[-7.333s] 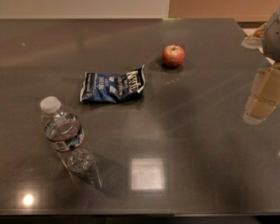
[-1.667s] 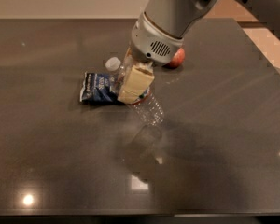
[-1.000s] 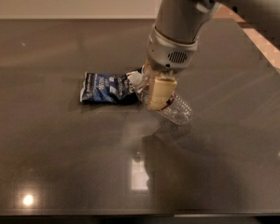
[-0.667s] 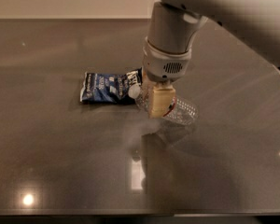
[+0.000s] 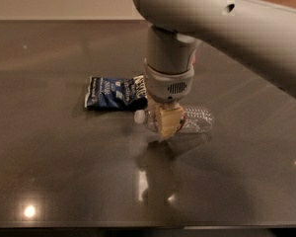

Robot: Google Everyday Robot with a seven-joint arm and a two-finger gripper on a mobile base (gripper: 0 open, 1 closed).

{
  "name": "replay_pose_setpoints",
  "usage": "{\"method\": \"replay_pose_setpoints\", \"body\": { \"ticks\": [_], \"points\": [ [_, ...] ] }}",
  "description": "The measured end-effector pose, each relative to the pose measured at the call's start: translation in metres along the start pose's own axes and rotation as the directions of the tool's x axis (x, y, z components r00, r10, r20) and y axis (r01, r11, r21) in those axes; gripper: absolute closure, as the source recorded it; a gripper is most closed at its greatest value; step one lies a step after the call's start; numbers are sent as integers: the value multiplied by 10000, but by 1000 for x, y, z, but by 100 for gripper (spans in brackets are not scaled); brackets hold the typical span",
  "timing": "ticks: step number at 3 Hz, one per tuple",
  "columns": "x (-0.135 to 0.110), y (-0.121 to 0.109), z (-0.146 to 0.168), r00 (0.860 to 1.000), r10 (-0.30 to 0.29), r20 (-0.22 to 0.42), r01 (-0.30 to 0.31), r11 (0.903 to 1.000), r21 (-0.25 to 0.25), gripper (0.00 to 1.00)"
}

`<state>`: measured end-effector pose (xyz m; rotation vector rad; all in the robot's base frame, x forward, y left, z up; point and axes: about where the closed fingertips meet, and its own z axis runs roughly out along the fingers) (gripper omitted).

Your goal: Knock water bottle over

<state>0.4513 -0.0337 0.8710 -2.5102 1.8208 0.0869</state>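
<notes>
Where the dark glossy tabletop point(image 5: 64, 181) lies nearest, it shows bright spots of reflected light. Beyond them the beige-tipped gripper point(image 5: 167, 126) of the grey robot arm point(image 5: 170, 68) hangs low, right in front of the small clear ribbed plastic water bottle point(image 5: 197, 118). The bottle lies on its side, its white cap point(image 5: 138, 116) pointing left. Whether the gripper is clamped or loose cannot be told. Just behind the cap lies a dark blue crinkled chip bag point(image 5: 113, 92).

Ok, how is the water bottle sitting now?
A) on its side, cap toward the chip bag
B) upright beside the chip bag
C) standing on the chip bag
A: the water bottle lies flat on the table, cap toward the chip bag, the tool in front of its neck end.
</notes>
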Motion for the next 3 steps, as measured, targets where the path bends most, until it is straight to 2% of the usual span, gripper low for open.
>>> {"method": "replay_pose_setpoints", "body": {
  "ticks": [1, 2, 3],
  "points": [
    [-9, 7, 11, 9993, -365, -114, 363, 9992, -183, 13],
    [-21, 19, 28, 9983, -578, 25, 578, 9972, -473, 0],
    [-21, 19, 28, 9983, -578, 25, 578, 9972, -472, 0]
  ]
}}
